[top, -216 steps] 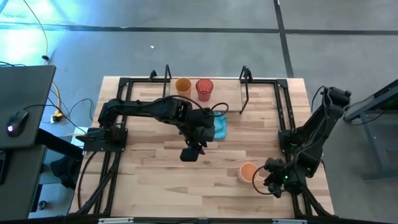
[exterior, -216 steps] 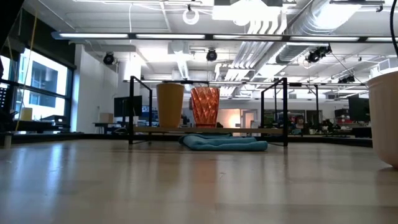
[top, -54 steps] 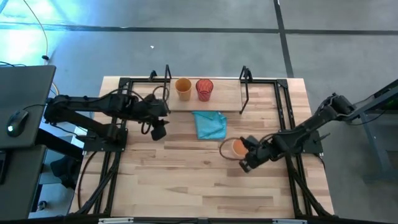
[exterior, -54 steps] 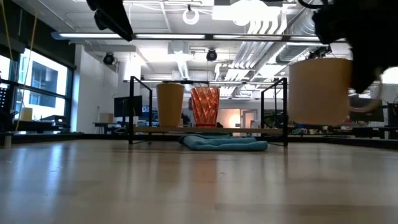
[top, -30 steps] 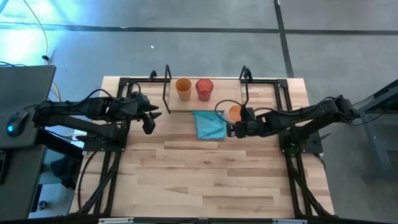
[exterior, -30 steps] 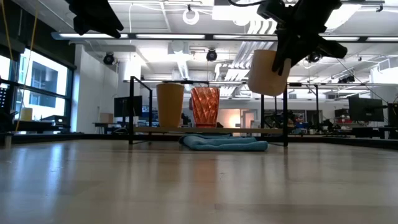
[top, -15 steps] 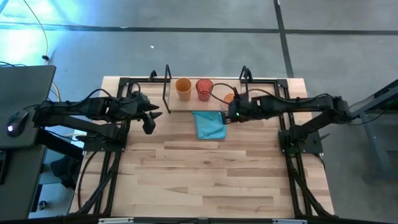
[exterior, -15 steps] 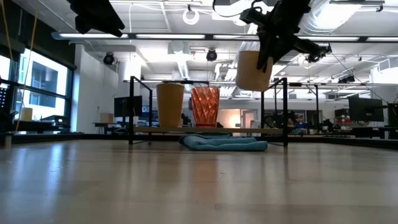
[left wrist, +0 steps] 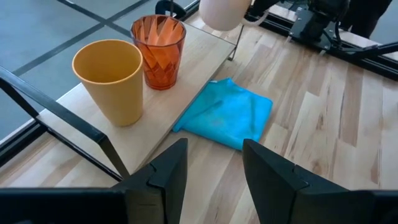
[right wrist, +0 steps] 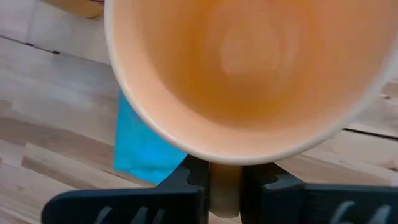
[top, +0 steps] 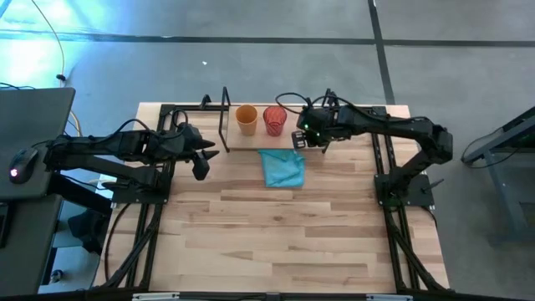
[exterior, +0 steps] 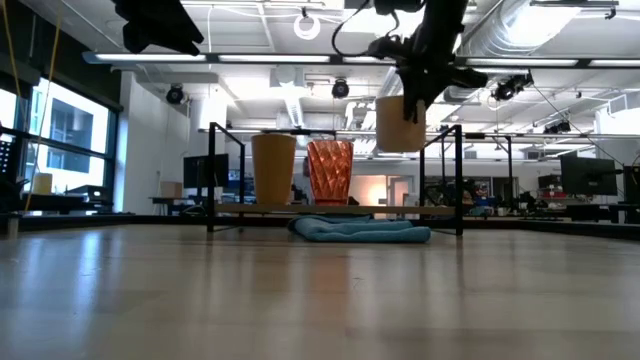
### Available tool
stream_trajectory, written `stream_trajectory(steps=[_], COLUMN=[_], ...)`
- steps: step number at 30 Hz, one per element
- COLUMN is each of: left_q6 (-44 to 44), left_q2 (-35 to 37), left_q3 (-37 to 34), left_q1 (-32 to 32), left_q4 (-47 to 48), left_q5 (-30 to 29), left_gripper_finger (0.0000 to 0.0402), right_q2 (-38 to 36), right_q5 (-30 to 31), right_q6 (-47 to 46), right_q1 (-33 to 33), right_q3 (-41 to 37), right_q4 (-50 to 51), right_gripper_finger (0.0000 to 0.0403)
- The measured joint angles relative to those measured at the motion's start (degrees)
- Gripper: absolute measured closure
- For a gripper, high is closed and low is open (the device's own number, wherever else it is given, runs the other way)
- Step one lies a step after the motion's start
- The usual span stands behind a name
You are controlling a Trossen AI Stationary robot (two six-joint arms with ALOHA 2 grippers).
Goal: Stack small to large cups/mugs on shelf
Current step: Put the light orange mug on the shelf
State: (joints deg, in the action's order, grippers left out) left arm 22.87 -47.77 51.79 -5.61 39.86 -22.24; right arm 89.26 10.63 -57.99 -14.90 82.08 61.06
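The orange mug hangs in my right gripper above the right part of the shelf, just right of the dark red ribbed cup. The gripper hides the mug in the high view. The mustard tumbler and the red cup stand side by side on the shelf board on their bases. My left gripper is open, up in the air near the table's left side, touching nothing. My right gripper pinches the mug's handle between its two fingers, and the mug's open mouth faces the wrist camera. The fingers come from above. The mug hangs upright below the gripper, lifted clear of the shelf board.
A crumpled blue cloth lies on the table just in front of the shelf. The shelf's black upright posts stand right beside the hanging mug. Black frame rails run along both table sides. Bare tabletop fills the near half.
My right gripper has carried the mug from the near right part of the table toward the far edge and a little left, to above the shelf. The mug was tilted a second ago and now hangs upright. The left arm has moved from over the table's middle to near its left side.
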Motion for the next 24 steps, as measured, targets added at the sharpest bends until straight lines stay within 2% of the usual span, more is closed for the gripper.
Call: stream_trajectory(steps=[12,17,24], left_q6=[-0.5,-0.58,-0.63], left_q2=[0.0,0.0,0.0], left_q3=[0.0,0.0,0.0], left_q1=[0.0,0.0,0.0], left_q4=[0.09,0.1,0.09], left_q5=[0.15,0.15,0.13], left_gripper_finger=[0.0259,0.0259,0.0259], right_q2=[1.67,3.45,6.93], right_q5=[-3.63,-7.59,-11.44], right_q6=[2.48,3.95,5.57], right_q1=[-7.44,-11.23,-12.97], right_q3=[0.03,0.04,0.04], right_q4=[-3.77,-6.34,-9.67], right_gripper_finger=[0.0383,0.0383,0.0383])
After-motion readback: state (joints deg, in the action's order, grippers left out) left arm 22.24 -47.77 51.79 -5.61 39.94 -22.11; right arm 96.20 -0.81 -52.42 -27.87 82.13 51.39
